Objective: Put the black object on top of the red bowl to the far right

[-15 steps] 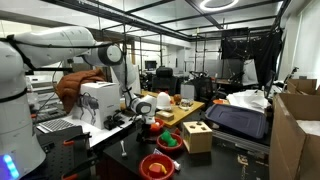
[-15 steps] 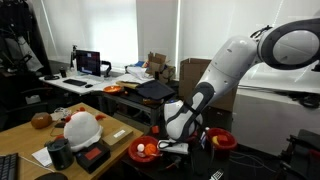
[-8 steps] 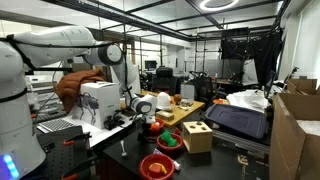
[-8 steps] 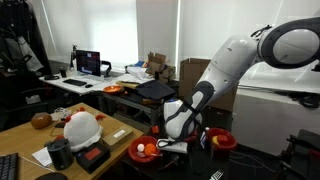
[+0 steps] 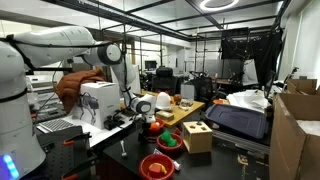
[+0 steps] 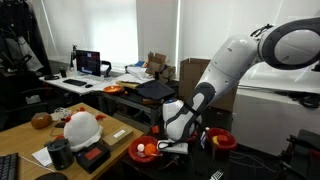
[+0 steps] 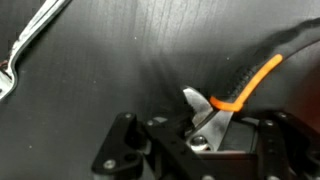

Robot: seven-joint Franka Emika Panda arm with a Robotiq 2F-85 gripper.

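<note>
Saw the orange-and-black handle of a hand tool lying on the dark tabletop [image 7: 120, 70] at the upper right of the wrist view, with the tool's metal head down at the gripper [image 7: 205, 125]. Found the jaws pressed together, with that metal head at the fingers. Noted a red bowl [image 6: 221, 141] just beside the arm in an exterior view.

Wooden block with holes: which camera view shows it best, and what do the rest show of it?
An exterior view shows the wooden block best: its holed top and one side face the camera, with nothing in front. I cannot find it in the remaining views; the wrist view takes in only the dark tabletop close below.
</note>
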